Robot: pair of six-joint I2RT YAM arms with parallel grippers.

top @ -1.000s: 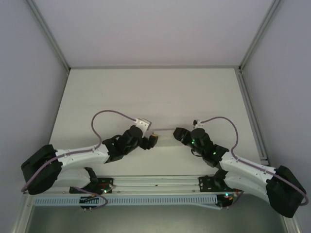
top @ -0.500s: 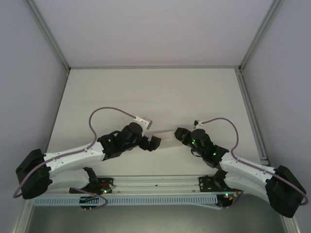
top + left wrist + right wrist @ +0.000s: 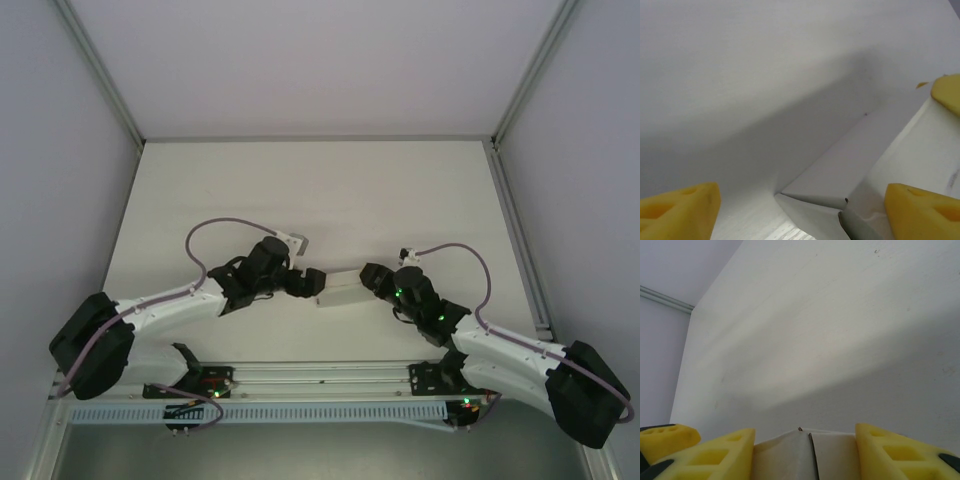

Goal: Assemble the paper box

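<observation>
The off-white paper box hangs low over the white table between my two grippers. My right gripper is shut on its right end. In the right wrist view the box fills the gap between both yellow fingers, with a flap seam showing down its middle. My left gripper is open at the box's left end. In the left wrist view a folded corner of the box lies between the wide-spread fingers; the right-hand finger is close against the box and the left-hand one stands well apart.
The white table is bounded by grey walls with aluminium posts at the back corners and a rail along the right edge. The arms' mounting rail and cable duct run along the near edge.
My left gripper has swung away and come back up to the box's left end with its jaws wide. The box has turned from edge-on to broad face up. The right gripper has stayed in place.
</observation>
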